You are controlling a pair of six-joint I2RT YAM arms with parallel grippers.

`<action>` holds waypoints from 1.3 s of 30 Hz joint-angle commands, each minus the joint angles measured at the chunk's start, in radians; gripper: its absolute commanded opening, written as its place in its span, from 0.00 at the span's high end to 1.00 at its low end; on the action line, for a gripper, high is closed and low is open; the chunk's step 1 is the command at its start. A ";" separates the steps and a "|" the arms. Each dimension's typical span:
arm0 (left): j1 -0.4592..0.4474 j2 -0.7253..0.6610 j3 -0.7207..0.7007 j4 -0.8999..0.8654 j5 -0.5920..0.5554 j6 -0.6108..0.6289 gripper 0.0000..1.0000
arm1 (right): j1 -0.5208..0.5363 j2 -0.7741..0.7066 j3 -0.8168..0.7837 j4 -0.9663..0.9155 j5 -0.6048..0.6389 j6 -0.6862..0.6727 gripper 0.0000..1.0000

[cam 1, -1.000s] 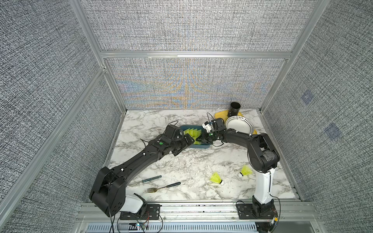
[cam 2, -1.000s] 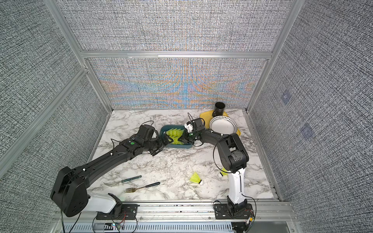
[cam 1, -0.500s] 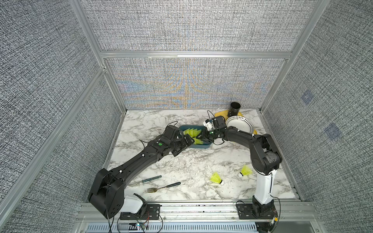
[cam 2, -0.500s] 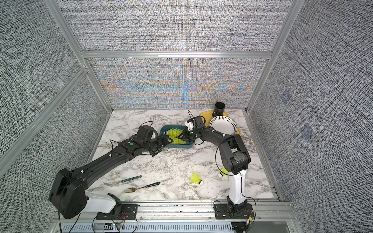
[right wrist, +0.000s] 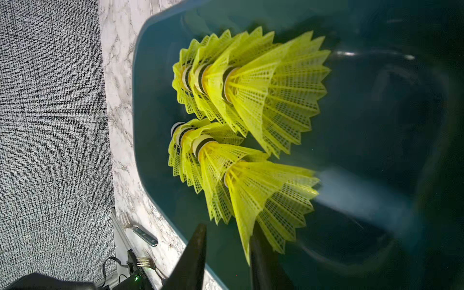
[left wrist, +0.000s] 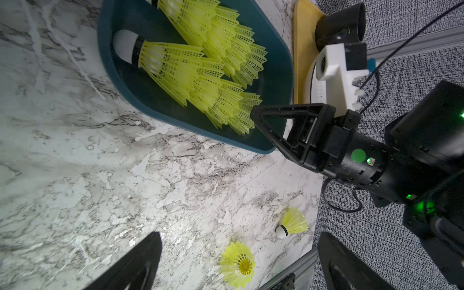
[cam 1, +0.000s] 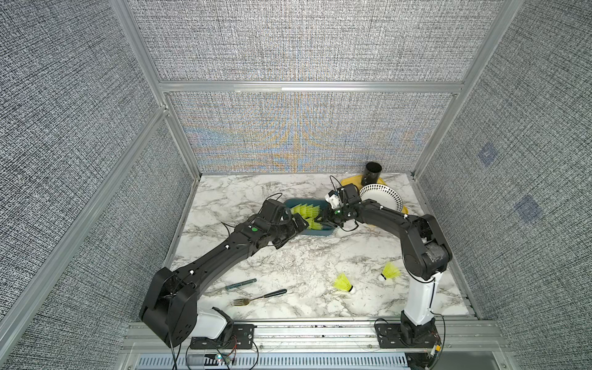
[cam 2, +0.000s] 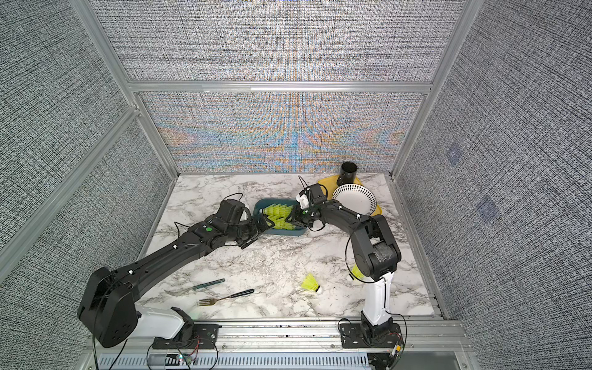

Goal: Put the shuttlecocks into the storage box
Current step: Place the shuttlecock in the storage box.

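Releasing over the storage box: both claws empty.

Changes against a second ago: right gripper, then closed, now has jaws narrowly parted, with the nearest skirt edge lying loose in the gap; its elbow sits slightly further out. Left gripper is unchanged, jaws spread wide, holding nothing, hovering beside the box's end. Storage box: 1, on the table between the two claws. Boxed shuttlecocks: two nested rows side by side, seemingly four each (nesting obscures the count). Loose shuttlecocks: 2, near the right arm's base, unmoved. Sundries: fork 1; teal-handled utensil 1; black cup 1; dotted bowl 1; yellow tray 1.
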 commanded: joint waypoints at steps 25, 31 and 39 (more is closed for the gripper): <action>-0.002 -0.013 0.000 0.005 -0.006 0.006 0.00 | 0.011 0.072 0.039 0.014 -0.021 0.020 1.00; -0.002 -0.007 0.001 0.005 0.000 0.011 0.00 | 0.010 0.026 0.022 -0.018 0.005 0.005 0.81; -0.001 -0.008 -0.007 0.005 0.008 0.016 0.00 | 0.010 -0.027 0.010 -0.106 0.067 -0.019 0.64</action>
